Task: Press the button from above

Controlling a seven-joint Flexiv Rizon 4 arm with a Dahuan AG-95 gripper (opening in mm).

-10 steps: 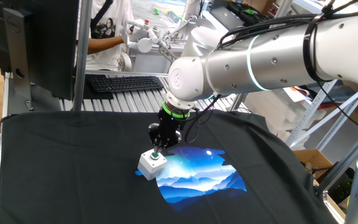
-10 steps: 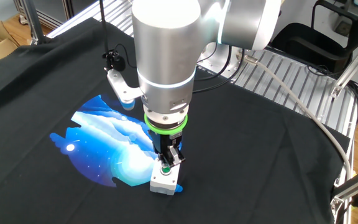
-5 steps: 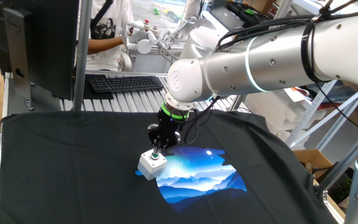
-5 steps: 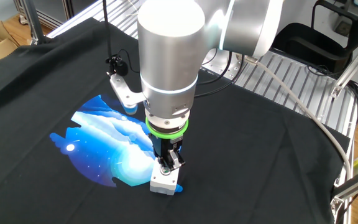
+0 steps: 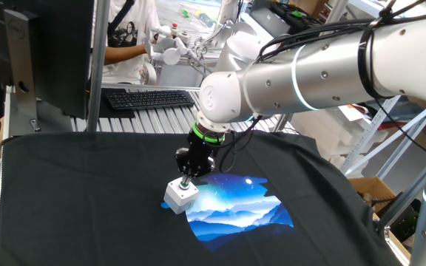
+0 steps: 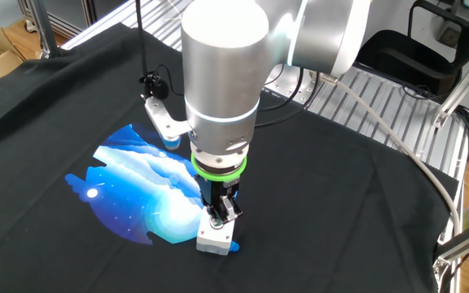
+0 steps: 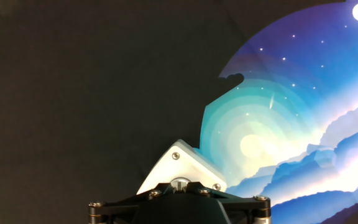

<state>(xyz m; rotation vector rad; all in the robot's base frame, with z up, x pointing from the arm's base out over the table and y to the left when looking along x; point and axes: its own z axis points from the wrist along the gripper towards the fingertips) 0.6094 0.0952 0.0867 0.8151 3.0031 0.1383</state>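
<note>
The small light-grey box (image 5: 177, 196) sits on the black cloth at the left edge of the blue print; it also shows in the other fixed view (image 6: 214, 238) and in the hand view (image 7: 180, 163). The dark-green button on its top is partly hidden under my fingertips. My gripper (image 5: 186, 181) points straight down, with its fingers together and their tips resting on the box top where the button sits. It also shows in the other fixed view (image 6: 216, 215). In the hand view the gripper (image 7: 179, 184) covers the box's near half.
A black cloth (image 5: 87, 192) with a blue night-sky print (image 5: 235, 207) covers the table. A keyboard (image 5: 150, 97) and a monitor (image 5: 46, 52) stand behind the table's far edge. A metal rack (image 6: 365, 98) lies beside the cloth.
My gripper has sunk slightly onto the box top. The green of the button showed under the tips a second ago and now shows less.
</note>
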